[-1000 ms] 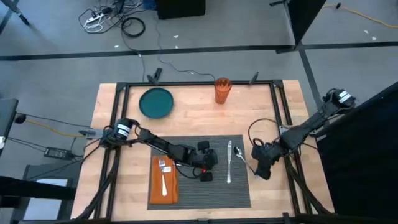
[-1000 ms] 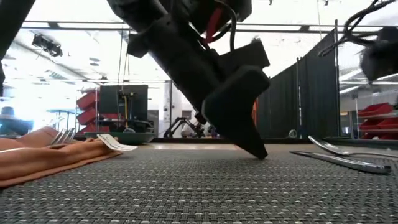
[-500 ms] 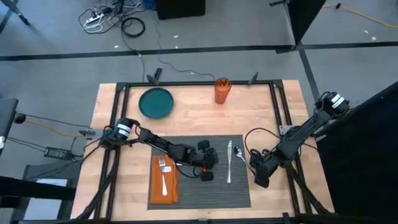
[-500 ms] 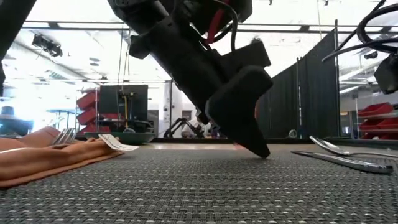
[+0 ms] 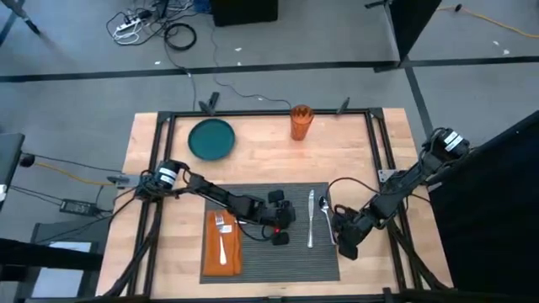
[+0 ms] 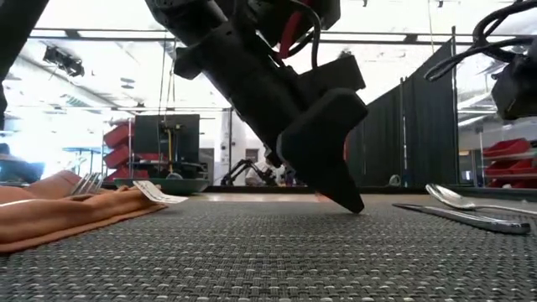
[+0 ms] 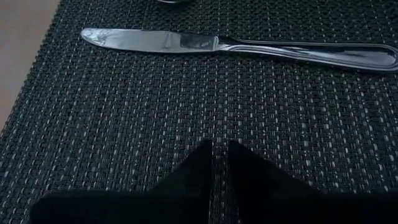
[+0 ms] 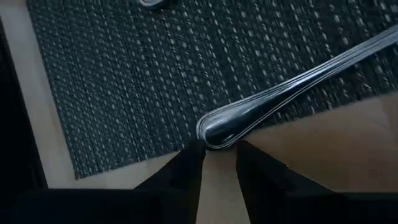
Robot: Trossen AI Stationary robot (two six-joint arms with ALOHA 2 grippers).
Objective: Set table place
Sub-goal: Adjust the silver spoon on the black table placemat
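The dark grey ribbed place [image 5: 269,231] lies on the table [image 5: 253,164]. On it an orange napkin [image 5: 221,244] carries a fork [image 5: 222,236]; a knife [image 5: 311,219] and a spoon [image 5: 326,215] lie to the right. My left gripper [image 5: 280,227] is slightly open, its tips down on the mat's middle. My right gripper [image 5: 345,244] hovers at the mat's right edge, narrowly open, its fingertips [image 8: 194,155] just behind the spoon's handle end [image 8: 217,127]. A teal plate [image 5: 210,139] and an orange cup [image 5: 301,122] stand at the far side. My left gripper rests its slightly parted fingertips [image 7: 217,152] on the bare weave of the place [image 6: 352,210], between napkin and knife, slanting down from the table's left. My right gripper stands close to the spoon's handle end; I cannot tell whether a fingertip touches it.
The black metal frame [image 5: 269,112] runs along the table's edges. The spoon's handle end lies at the mat's right border, partly over bare wood [image 8: 298,155]. Cables lie on the floor beyond the far edge.
My right gripper has gone toward the table's near edge and leftward, down to the spoon's handle end at the mat's right border.
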